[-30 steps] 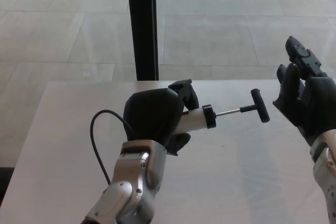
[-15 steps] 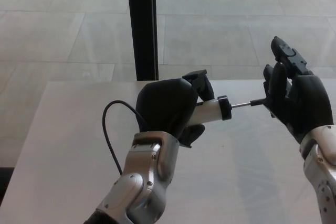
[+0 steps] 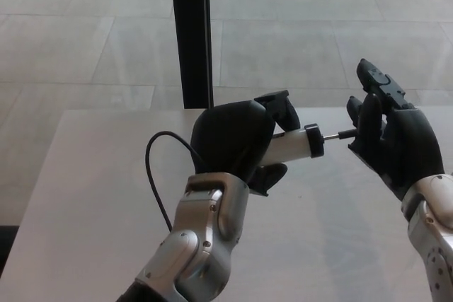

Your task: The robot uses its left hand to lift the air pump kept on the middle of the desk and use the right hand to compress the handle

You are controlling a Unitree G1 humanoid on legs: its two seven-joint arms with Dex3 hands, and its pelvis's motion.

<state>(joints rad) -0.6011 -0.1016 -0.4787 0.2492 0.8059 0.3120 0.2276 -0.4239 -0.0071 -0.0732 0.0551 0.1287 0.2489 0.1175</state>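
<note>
- The air pump [image 3: 291,146] is held above the white desk [image 3: 85,189], over its middle part, and it lies almost horizontal with the rod end pointing to the right.
- The left hand [image 3: 237,139] is clenched around the white barrel of the pump; the thumb and the fingers are wrapped on it, so most of the barrel is hidden.
- A black cap [image 3: 313,140] is seen at the right end of the barrel, and only a short piece of thin metal rod [image 3: 331,136] is visible beyond it.
- The right hand [image 3: 389,143] is placed against the end of the rod; the handle is covered by it and cannot be seen. Its fingers are raised and apart, not closed around anything.
- A thin black hose [image 3: 157,175] is curved in a loop beside the left wrist.
- A dark vertical post [image 3: 190,33] is seen behind the desk, in front of a pale tiled floor [image 3: 71,33].
</note>
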